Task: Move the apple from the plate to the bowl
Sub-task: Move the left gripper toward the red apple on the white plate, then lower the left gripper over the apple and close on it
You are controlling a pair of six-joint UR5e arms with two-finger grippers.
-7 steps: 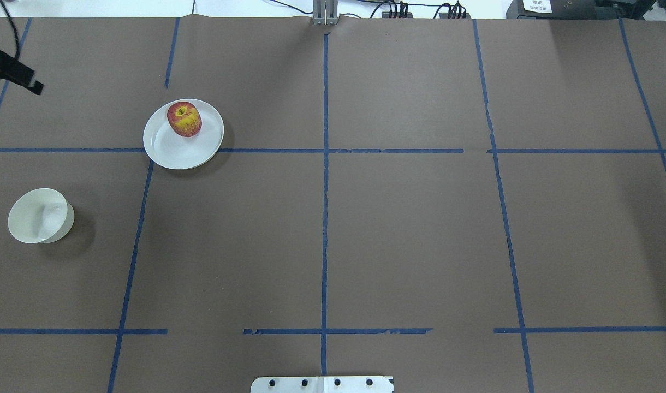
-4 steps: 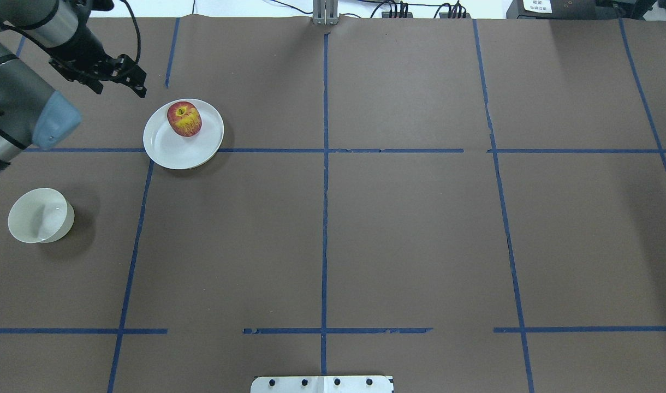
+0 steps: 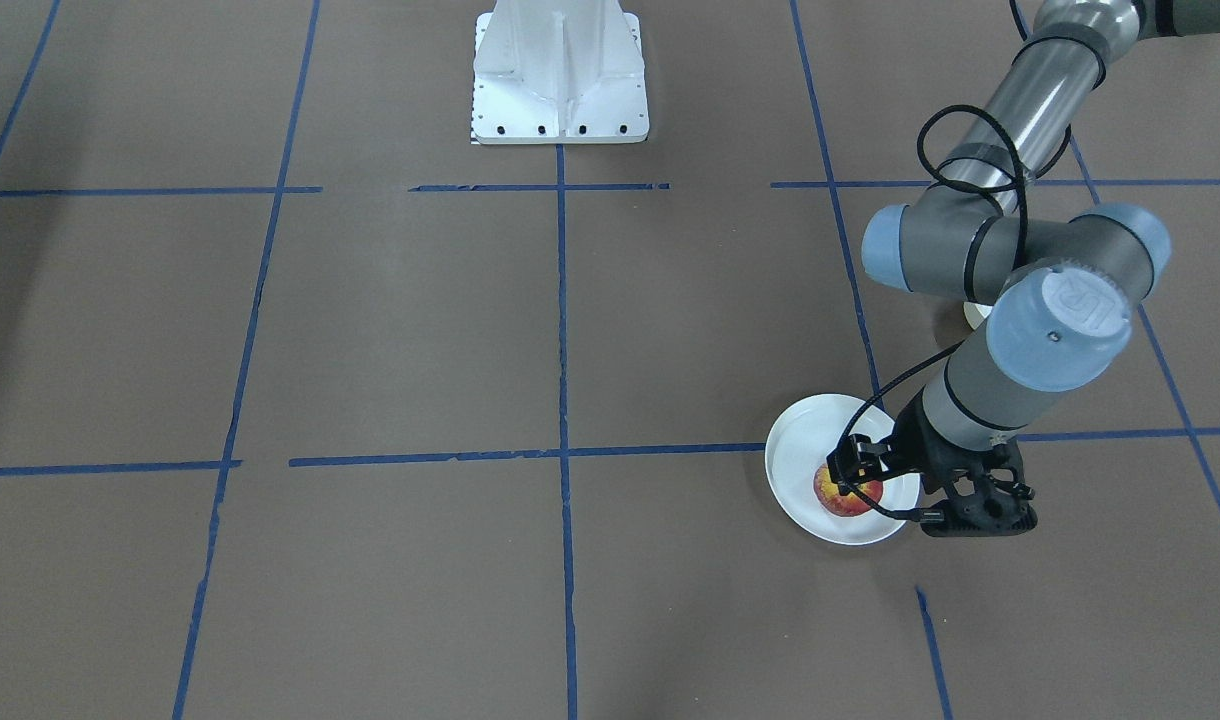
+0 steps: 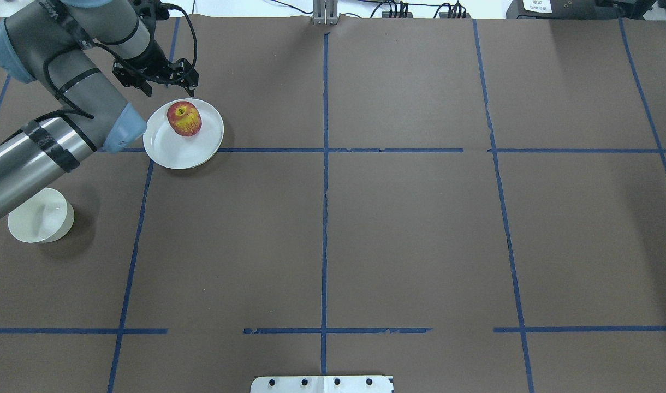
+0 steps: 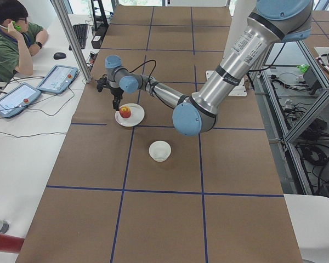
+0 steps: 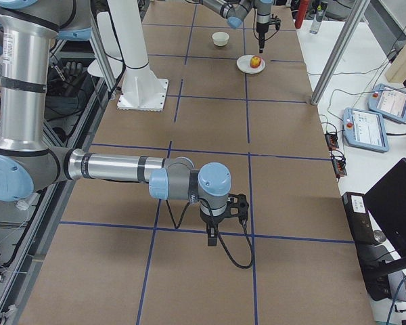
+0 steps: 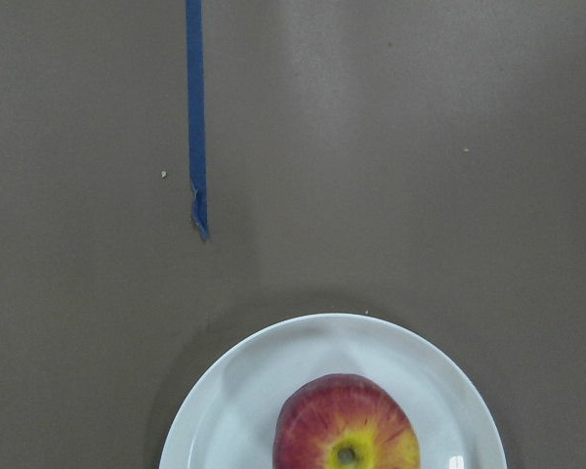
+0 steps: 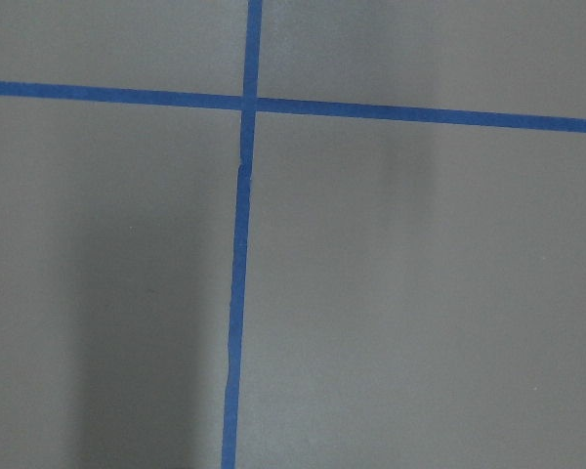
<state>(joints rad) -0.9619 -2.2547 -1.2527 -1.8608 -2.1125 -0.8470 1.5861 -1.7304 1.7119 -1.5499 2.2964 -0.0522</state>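
Our left tool (image 4: 170, 87) comes in from the bench (image 4: 420, 218) edge, hovering spread near the apple (image 4: 184, 118) on the plate (image 4: 174, 152); whether the right tool (image 6: 213, 237) is spread we cannot tell.

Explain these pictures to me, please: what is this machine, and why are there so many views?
It is a robot with two jointed arms at a brown table marked with blue tape. Each arm ends in a two-fingered end effector. Fixed cameras look from above, from across the table and from both ends, and a small camera rides on each wrist. On the table sit a white plate with a red-and-yellow apple on it, and a smaller empty bowl set apart. The left end effector hangs open near the plate, holding nothing. The right end effector is over bare table; whether it is open cannot be told.
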